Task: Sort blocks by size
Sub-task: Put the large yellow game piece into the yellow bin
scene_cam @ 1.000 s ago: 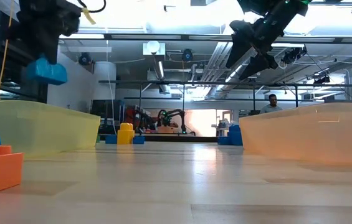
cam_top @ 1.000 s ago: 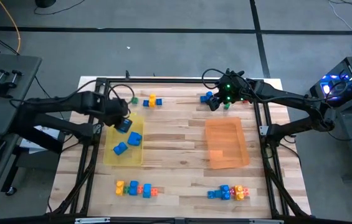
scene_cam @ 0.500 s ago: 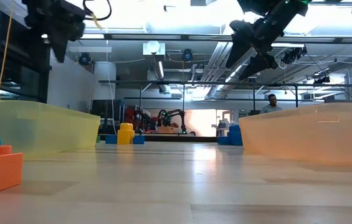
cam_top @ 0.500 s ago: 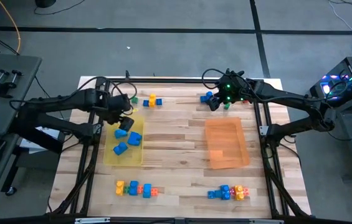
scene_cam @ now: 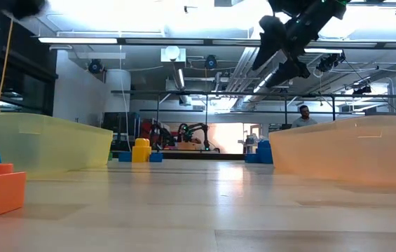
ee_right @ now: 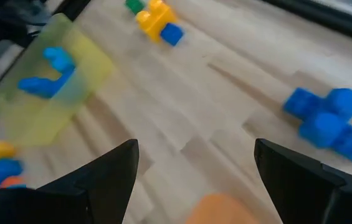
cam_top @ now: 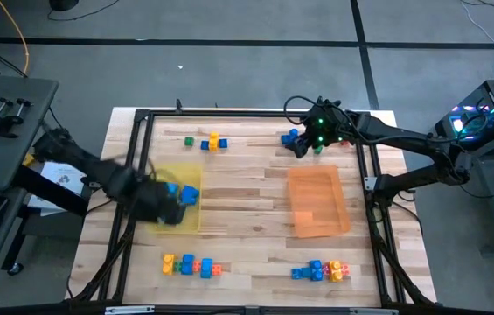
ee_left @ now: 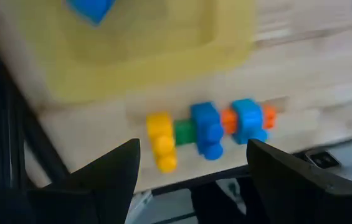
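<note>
Plank-grained wooden table (cam_top: 247, 188), translucent yellow tray (cam_top: 190, 219), knobbed blocks (cam_top: 192, 265), both grippers' fingers spread.

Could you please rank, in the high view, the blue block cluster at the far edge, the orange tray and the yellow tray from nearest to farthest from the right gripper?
From the right gripper:
1. Blue block cluster, right beside it at the far edge.
2. Orange tray, just nearer the camera side.
3. Yellow tray, across on the left.

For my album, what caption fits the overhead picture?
Left arm over the yellow tray of blue blocks; orange tray awaits.
</note>
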